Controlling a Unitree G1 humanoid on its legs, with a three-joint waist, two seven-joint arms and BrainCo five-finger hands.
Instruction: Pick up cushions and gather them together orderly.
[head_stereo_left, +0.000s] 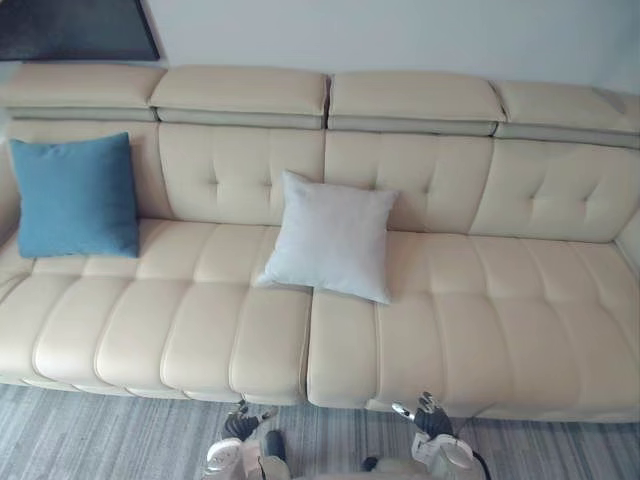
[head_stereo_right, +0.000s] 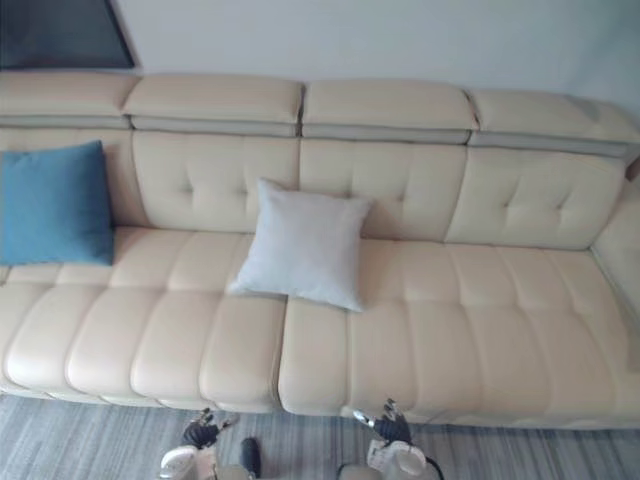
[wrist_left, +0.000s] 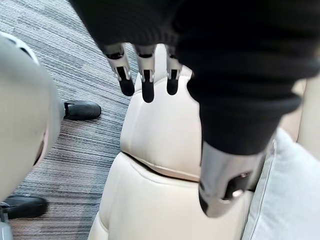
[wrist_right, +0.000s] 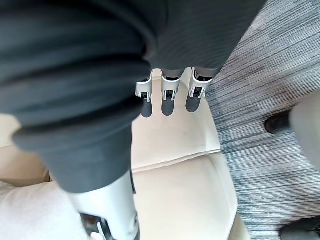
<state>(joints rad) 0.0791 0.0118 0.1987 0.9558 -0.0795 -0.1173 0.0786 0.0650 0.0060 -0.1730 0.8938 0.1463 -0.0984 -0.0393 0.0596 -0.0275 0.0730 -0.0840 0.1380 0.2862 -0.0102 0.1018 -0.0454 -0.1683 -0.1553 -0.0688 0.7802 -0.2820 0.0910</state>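
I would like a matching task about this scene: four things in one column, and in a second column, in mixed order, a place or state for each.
Things:
1. blue cushion
2. pale cushion
3. left hand
4. carpet

Places or states:
A. grey and striped, in front of the sofa
B. leaning on the backrest at the sofa's left end
C. fingers straight, low before the sofa
D. leaning on the backrest near the sofa's middle

Pairs: 1-B, 2-D, 3-C, 4-A.
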